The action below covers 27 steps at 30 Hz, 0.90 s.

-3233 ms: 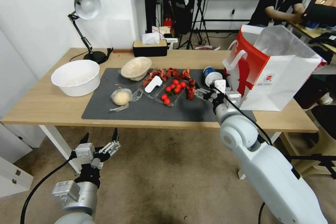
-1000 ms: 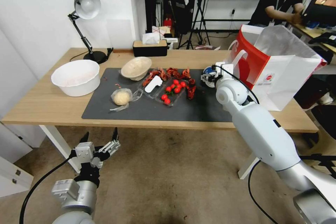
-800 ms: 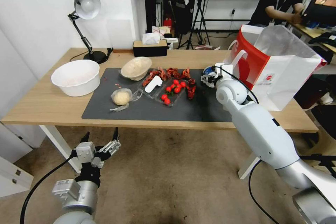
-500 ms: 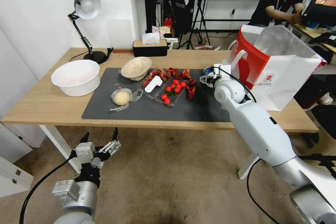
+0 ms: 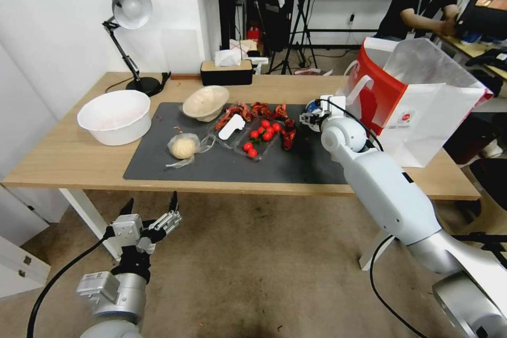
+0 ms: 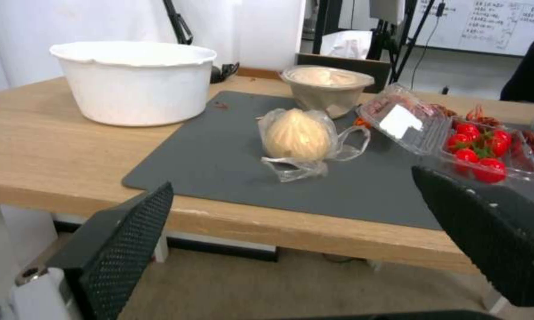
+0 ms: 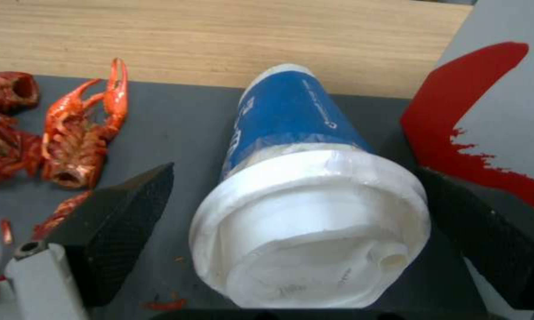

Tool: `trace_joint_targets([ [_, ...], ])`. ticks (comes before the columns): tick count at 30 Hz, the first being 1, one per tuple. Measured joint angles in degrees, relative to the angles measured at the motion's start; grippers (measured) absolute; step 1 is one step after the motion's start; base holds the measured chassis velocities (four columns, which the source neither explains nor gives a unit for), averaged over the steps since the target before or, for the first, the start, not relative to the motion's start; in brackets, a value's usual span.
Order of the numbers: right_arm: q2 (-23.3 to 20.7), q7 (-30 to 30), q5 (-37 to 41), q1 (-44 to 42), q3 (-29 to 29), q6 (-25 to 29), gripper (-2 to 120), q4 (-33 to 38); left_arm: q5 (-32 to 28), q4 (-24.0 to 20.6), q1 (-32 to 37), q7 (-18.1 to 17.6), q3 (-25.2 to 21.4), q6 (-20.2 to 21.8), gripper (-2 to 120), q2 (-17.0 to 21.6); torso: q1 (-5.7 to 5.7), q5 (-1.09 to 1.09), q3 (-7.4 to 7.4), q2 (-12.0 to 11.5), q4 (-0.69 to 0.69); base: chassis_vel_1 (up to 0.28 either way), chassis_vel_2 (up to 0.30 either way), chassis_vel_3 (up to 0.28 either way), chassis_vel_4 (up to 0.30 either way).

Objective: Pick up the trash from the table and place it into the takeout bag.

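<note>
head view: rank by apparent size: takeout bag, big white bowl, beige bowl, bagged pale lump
1. White-and-red paper takeout bag
2. Large white plastic bowl
3. Beige round bowl
4. Pale lump in clear plastic bag

All sit at similar depth, so the ranking holds.

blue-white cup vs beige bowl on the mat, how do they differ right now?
The blue-white cup lies on its side; the beige bowl sits upright, slightly tilted. The cup lies between the open right gripper's fingers beside the takeout bag; the bowl stands apart, untouched. Both rest on the dark mat.

Glossy white arm shells, silver-grey joint housings, black cables, black mesh-textured fingers [image 6: 124, 249], white wrist blocks
</note>
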Motion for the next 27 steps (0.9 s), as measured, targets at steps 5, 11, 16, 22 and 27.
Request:
trace_joint_targets([
  [5,0.1,-0.2,0.0,0.0,0.2,0.6,100,-0.5,0.0,0.0,0.0,0.0,0.0,0.0,100,0.0,0.0,0.0,0.0,0.0,0.0,0.0,0.0,0.0,0.0],
  [11,0.0,-0.5,0.2,-0.9,0.7,0.9,82,-0.2,0.0,0.0,0.0,0.0,-0.1,-0.1,100,-0.1,0.0,-0.01,-0.01,0.0,-0.01,0.0,0.0,0.0,0.0],
  [16,-0.1,-0.4,0.3,-1.7,1.0,1.1,69,0.6,0.1,-0.2,0.2,-0.1,0.0,-0.1,100,-0.1,0.0,-0.01,-0.01,0.0,0.0,0.0,0.0,0.0,0.0],
  [22,-0.4,-0.3,0.4,-2.2,1.3,1.1,59,1.2,0.2,-0.2,0.2,-0.1,0.0,-0.2,100,-0.1,0.0,0.0,-0.01,0.0,0.01,0.0,0.0,0.0,0.0],
  [27,-0.9,0.0,0.9,-2.9,1.8,1.0,58,2.7,0.3,-0.3,0.2,-0.1,0.1,-0.3,100,-0.3,0.0,0.01,0.0,0.0,0.0,0.0,0.0,0.0,0.0],
])
